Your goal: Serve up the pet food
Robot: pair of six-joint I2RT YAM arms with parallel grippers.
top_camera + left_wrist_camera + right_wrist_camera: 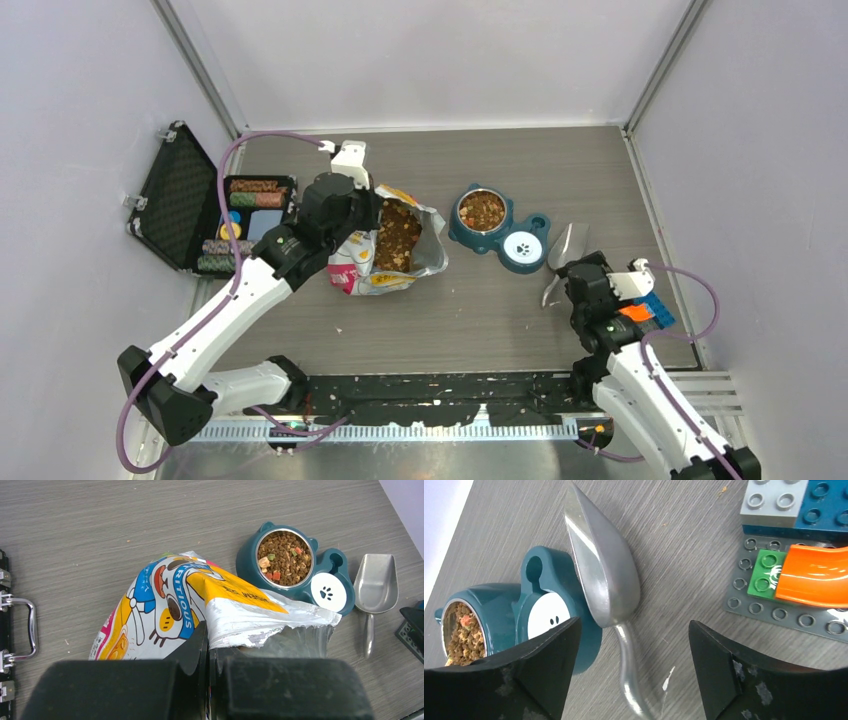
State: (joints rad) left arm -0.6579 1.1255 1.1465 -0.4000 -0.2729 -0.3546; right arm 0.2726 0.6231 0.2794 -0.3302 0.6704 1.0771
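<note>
Right pincer (634, 625): jaws wide, empty, scoop (604, 570) handle between them. Left pincer (208, 647): clamped on bag (165, 600) rim. Kibble (285, 557): in bowl (246, 562) left of right pincer, more in bag at left pincer.

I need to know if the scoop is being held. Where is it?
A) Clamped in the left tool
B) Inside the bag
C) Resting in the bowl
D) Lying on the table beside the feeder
D: the scoop lies flat on the table next to the feeder, and the right tool stands open around its handle without gripping it.
</note>
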